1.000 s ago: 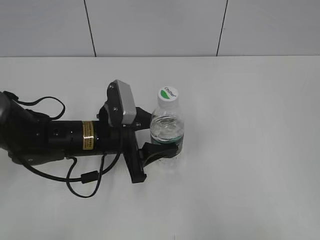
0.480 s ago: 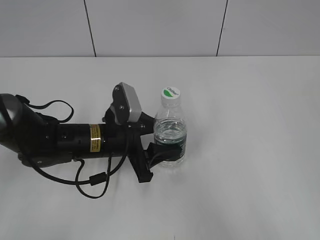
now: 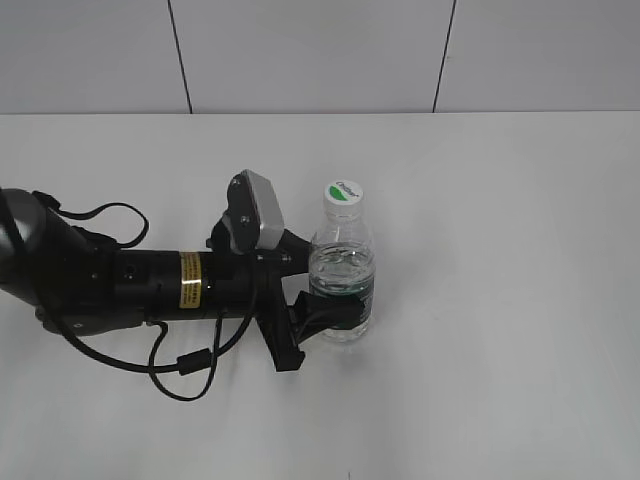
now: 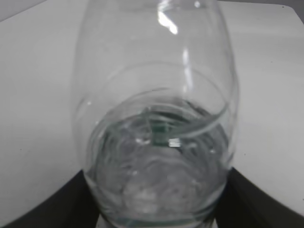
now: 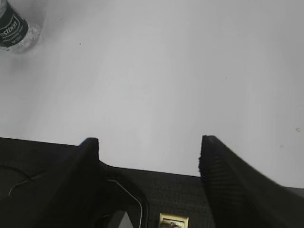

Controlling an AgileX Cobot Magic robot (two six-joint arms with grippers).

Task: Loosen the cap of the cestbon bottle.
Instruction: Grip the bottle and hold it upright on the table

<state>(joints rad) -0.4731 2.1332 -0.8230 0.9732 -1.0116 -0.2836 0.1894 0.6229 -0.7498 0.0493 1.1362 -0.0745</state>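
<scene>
The cestbon bottle (image 3: 343, 265) stands upright on the white table, clear with a dark green label band. Its white cap (image 3: 344, 190), with a green mark, is on top. My left gripper (image 3: 335, 305) comes from the left and is shut on the bottle's lower body at the label. In the left wrist view the bottle (image 4: 156, 118) fills the frame between the two black fingers (image 4: 156, 211); the cap is hidden there. My right gripper (image 5: 149, 147) is open and empty over bare table. The bottle's base (image 5: 12, 26) shows far off at the top left of that view.
The white table (image 3: 500, 300) reaches back to a tiled wall (image 3: 320, 50). The left arm's black body and loose cables (image 3: 180, 365) lie left of the bottle. The right arm is out of the exterior view.
The left arm has pushed a little to the right, and the bottle has shifted right with it. The fingers have stayed shut on the label.
</scene>
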